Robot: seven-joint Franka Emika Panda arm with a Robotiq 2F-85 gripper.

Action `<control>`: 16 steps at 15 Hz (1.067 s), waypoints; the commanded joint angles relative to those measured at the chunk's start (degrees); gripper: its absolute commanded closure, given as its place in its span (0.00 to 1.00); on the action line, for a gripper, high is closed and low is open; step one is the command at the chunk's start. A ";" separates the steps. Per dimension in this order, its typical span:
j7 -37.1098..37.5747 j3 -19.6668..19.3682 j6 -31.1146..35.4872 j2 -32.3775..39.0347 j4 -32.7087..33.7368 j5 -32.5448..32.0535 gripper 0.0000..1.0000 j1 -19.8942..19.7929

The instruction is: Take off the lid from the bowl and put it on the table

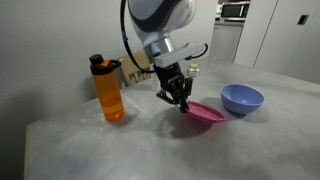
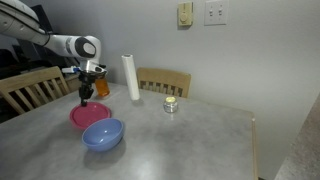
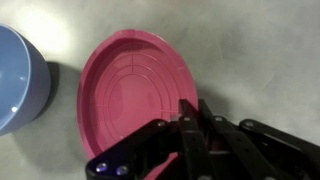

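Exterior views, table (image 1: 60, 140): light grey, mottled, matte top. It carries everything listed below except the arm and the chair.
Arm (image 1: 160, 20): white Franka Panda with dark joints. It bends down over the table, between the bottle and the bowl.
Chair (image 2: 165, 78): wooden, set against the far edge of the table in an exterior view.
Paper towel roll (image 2: 130, 77): white, upright, just beside the chair's end of the table.
Bottle (image 1: 109, 92): translucent orange with a black cap, upright, well apart from the bowl.
Lid (image 3: 130, 95): magenta-pink disc with a raised rim and faint concentric rings. It is off the bowl and just beside it, with a strip of table showing between them in the wrist view. In an exterior view it is tilted, the gripper-side edge higher and the opposite edge down at the tabletop.
Bowl (image 1: 242, 98): periwinkle-blue, shallow, upright and uncovered, standing on the table.
Gripper (image 3: 195, 108): black Robotiq. Its jaws are drawn narrow and pinch the lid's rim.
Jar (image 2: 171, 105): small and pale, near the chair. Its contents are too small to tell.
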 commanded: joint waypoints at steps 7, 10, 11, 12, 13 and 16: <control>-4.68 -0.47 -9.90 5.59 10.51 -1.34 0.57 1.38; -7.32 0.12 -10.00 3.42 9.45 -1.59 0.37 1.11; -8.17 0.14 -9.68 2.20 8.64 -1.59 0.29 1.08; -9.09 0.17 -9.51 1.36 8.12 -1.52 0.23 0.99; -9.76 0.19 -9.10 -0.13 7.09 -1.30 0.15 0.84; -9.99 0.28 -7.44 -4.77 4.19 -0.09 0.00 0.36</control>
